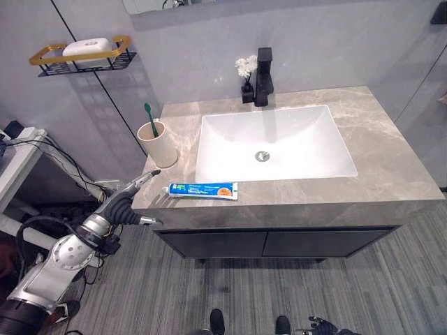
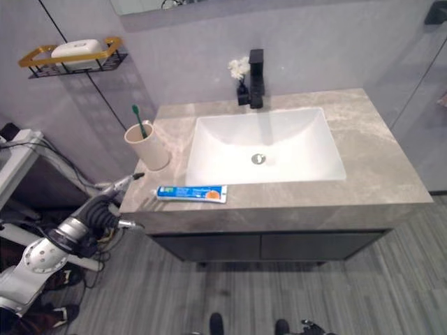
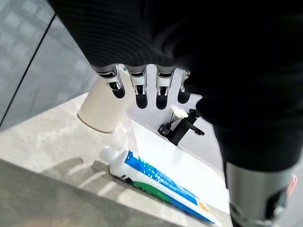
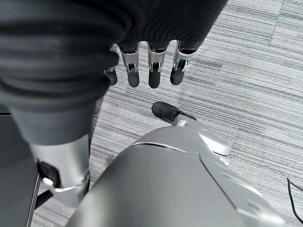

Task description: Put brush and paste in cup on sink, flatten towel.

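Grey marble-patterned stone makes up the bench [image 1: 391, 167], which carries a white rectangular sink [image 1: 274, 143] with a black tap [image 1: 263, 77] at its back edge and a small black vase of white flowers [image 1: 246, 73] just beside the tap. A beige cup [image 1: 157, 144] stands upright on the bench to the left of the sink, and a green toothbrush [image 1: 150, 118] stands in it, head up, leaning a little. The toothpaste tube [image 1: 203, 190], white and blue with an orange patch, lies flat along the front strip of the bench, between the sink's front rim and the bench edge, its cap end pointing toward the cup. The left hand [image 1: 129, 199] is at the bench's front left corner, fingers straight and relaxed, holding nothing; one fingertip reaches over the bench edge near the tube's cap, apart from it. The right hand [image 4: 149, 66] hangs low over the grey striped floor [image 4: 246, 85], fingers straight and empty. On the wall to the left, a gold-rimmed wire shelf [image 1: 84, 59] holds a white soap bar [image 1: 86, 47].
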